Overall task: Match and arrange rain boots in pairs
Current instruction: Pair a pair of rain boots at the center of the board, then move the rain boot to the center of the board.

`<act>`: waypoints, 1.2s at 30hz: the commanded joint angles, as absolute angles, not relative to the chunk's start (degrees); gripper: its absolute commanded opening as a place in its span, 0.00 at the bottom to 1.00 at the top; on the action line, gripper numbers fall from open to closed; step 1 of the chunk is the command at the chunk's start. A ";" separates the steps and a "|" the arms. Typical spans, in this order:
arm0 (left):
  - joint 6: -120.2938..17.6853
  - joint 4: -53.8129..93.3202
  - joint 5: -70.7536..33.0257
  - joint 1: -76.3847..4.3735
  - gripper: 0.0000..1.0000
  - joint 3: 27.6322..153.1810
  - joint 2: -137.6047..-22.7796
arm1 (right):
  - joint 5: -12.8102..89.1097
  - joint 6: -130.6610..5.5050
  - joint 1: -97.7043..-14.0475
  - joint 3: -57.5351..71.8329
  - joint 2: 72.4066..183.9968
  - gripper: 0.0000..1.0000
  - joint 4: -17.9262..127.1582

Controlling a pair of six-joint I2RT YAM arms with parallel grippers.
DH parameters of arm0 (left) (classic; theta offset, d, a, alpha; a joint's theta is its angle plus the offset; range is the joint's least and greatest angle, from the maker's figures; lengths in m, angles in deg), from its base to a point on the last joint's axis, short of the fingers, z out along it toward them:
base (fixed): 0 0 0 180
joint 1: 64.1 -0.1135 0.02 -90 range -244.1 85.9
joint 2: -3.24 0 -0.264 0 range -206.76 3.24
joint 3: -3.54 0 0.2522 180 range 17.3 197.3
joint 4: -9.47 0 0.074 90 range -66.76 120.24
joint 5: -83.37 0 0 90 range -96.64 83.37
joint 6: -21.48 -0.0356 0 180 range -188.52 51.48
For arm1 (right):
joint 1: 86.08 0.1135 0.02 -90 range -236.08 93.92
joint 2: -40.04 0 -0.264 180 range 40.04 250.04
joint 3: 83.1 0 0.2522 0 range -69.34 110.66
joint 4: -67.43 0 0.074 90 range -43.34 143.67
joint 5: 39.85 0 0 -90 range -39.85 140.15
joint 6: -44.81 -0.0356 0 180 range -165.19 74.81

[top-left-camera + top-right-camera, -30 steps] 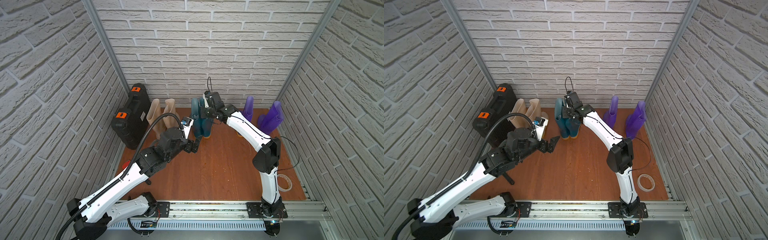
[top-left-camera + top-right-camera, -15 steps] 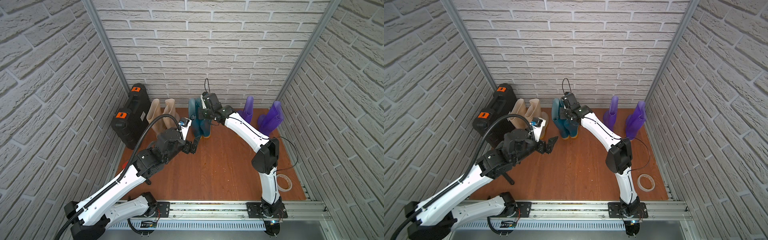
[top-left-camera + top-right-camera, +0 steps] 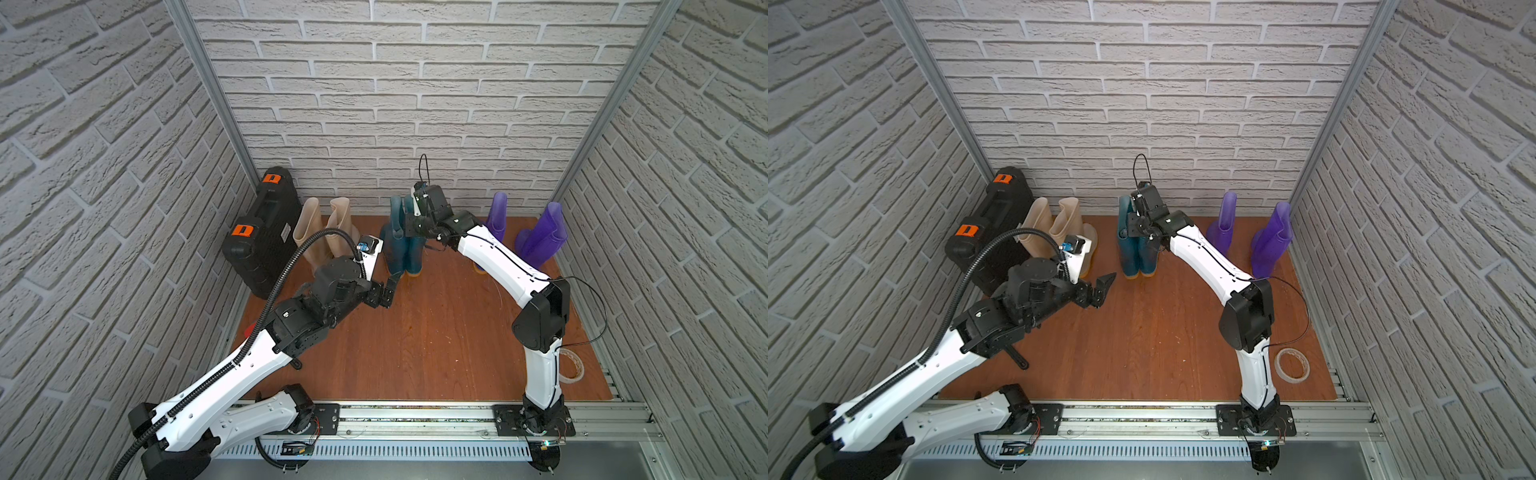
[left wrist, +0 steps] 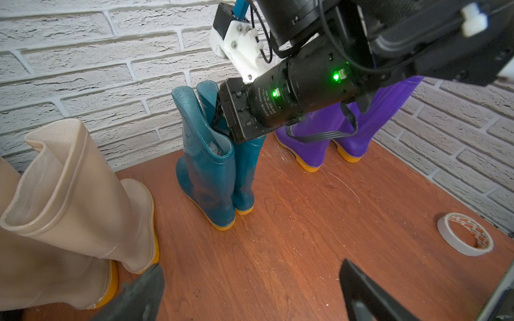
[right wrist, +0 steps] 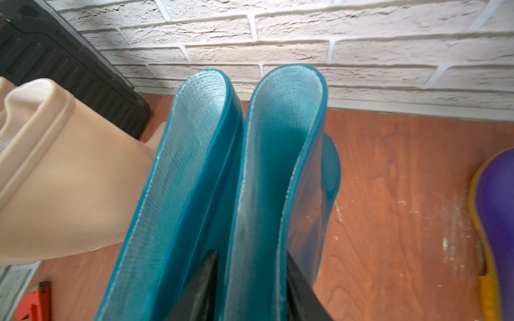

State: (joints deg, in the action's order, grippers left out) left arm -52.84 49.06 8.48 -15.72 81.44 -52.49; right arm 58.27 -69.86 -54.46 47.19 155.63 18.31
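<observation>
Two dark teal rain boots (image 3: 399, 249) (image 3: 1136, 253) stand upright side by side at the back middle. My right gripper (image 5: 250, 255) (image 3: 411, 224) is at the top of the right teal boot (image 5: 281, 133). One finger sits between the two shafts and the other outside, and the jaws are parted with the boot mouth unsquashed. Two beige boots (image 3: 318, 232) (image 4: 72, 189) stand together on the left. Two purple boots (image 3: 496, 216) (image 3: 544, 237) stand apart on the right. My left gripper (image 4: 250, 264) (image 3: 1100, 289) hangs open and empty over the floor in front of the teal pair.
A black hard case (image 3: 266, 232) with orange latches leans along the left wall beside the beige boots. A roll of tape (image 3: 1293, 363) (image 4: 463, 233) lies at the front right. A small red thing (image 5: 34, 303) lies by the left wall. Brick walls close in three sides.
My right gripper's jaws have parted from their shut hold on the teal boot's shaft. The left gripper has hardly moved, still open.
</observation>
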 commanded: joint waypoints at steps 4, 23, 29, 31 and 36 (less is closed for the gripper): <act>-52.79 47.67 8.36 -16.13 0.98 82.05 -53.61 | 58.72 -68.00 -54.95 46.11 151.06 0.51 18.91; -54.90 46.30 7.52 -15.90 0.98 85.76 -56.42 | 64.93 -60.66 -58.58 41.94 140.56 0.74 15.03; -53.05 40.85 3.95 -14.10 0.98 82.89 -56.78 | 69.58 -58.07 -63.53 37.06 134.43 0.81 12.96; -51.82 36.47 3.31 -12.74 0.98 80.21 -56.63 | 70.10 -57.90 -65.74 36.08 133.45 0.82 12.02; -50.78 27.81 1.88 -8.52 0.98 74.82 -57.95 | 72.82 -56.90 -70.31 36.05 133.11 0.85 9.40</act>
